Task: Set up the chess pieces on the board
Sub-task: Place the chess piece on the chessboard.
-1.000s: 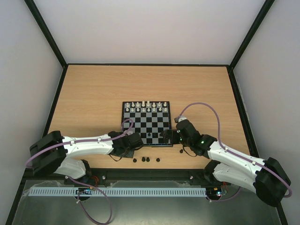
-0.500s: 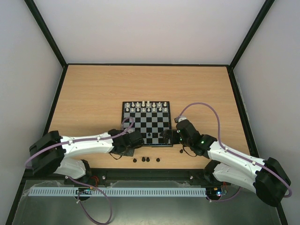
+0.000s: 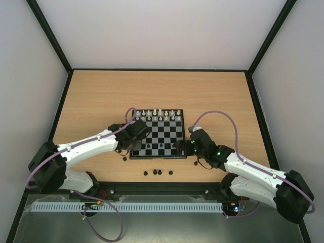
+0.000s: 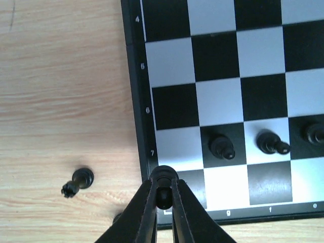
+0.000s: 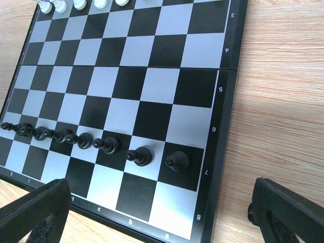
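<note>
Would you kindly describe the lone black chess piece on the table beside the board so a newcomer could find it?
Start at the board on the wooden table and go to its near-left corner. Just off the frame there sits one black piece, alone, whereas most other loose black pieces cluster before the near edge.

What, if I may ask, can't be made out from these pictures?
- Left wrist view: the left tool covers most of the black piece it grips, so its type is unclear.
- Top view: the left arm hides part of the board's left side.
- Right wrist view: the top edge cuts off the white pieces.
- Top view: the loose black pieces on the table are too small to identify.
</note>
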Available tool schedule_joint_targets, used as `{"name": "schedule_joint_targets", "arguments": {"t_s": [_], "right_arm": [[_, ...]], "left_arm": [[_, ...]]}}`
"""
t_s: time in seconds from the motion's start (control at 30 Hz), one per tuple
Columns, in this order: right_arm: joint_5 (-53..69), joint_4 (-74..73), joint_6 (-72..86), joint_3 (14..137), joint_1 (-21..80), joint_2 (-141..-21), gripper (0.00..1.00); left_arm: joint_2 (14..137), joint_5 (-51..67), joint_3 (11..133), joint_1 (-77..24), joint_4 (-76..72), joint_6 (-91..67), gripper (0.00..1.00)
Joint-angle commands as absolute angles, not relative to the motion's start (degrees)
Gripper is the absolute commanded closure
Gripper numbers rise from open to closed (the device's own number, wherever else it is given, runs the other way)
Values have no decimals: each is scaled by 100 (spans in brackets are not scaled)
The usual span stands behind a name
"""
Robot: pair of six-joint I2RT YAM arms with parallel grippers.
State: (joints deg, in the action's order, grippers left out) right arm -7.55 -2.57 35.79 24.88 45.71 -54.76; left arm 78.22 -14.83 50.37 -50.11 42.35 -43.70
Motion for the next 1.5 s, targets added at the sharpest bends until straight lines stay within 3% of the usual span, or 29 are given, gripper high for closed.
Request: {"name": "schedule_joint_targets", "arguments": {"t_s": [0.0, 1.47], "right_arm": [[-796, -268, 3533, 2442, 4561, -5533, 1], [-769, -260, 3526, 2429, 4561, -5519, 1]], "left_arm": [[7988, -1494, 5220, -4856, 4037, -3973, 89], [8553, -1195, 4647, -4787, 3283, -3998, 84]]}}
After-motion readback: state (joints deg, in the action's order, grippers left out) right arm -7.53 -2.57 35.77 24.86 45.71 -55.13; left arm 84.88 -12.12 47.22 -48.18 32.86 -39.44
